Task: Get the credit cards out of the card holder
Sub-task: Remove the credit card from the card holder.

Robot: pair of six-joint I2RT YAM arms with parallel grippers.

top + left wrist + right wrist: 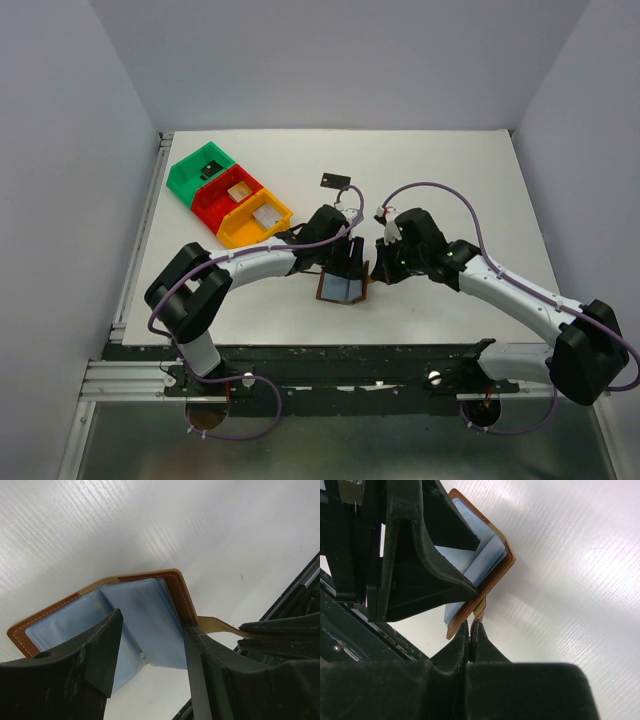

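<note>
The right gripper (471, 630) is clamped on the closing tab (480, 608) of the card holder (343, 290), opened mid-table; the left gripper (152, 626) is spread astride its pockets. One black credit card (336, 180) is laid beyond. White squares (265, 215) are held in the red bin (207, 205) and the yellow bin (232, 236).

Bright overhead light — glare, soft shadows

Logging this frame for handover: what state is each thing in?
Brown leather bifold card holder: open, grey-blue pockets showing.
Left gripper: open, straddling the holder's pockets.
Right gripper: shut on brown closing tab.
Black rectangular card: lying on table, outside holder.
</note>
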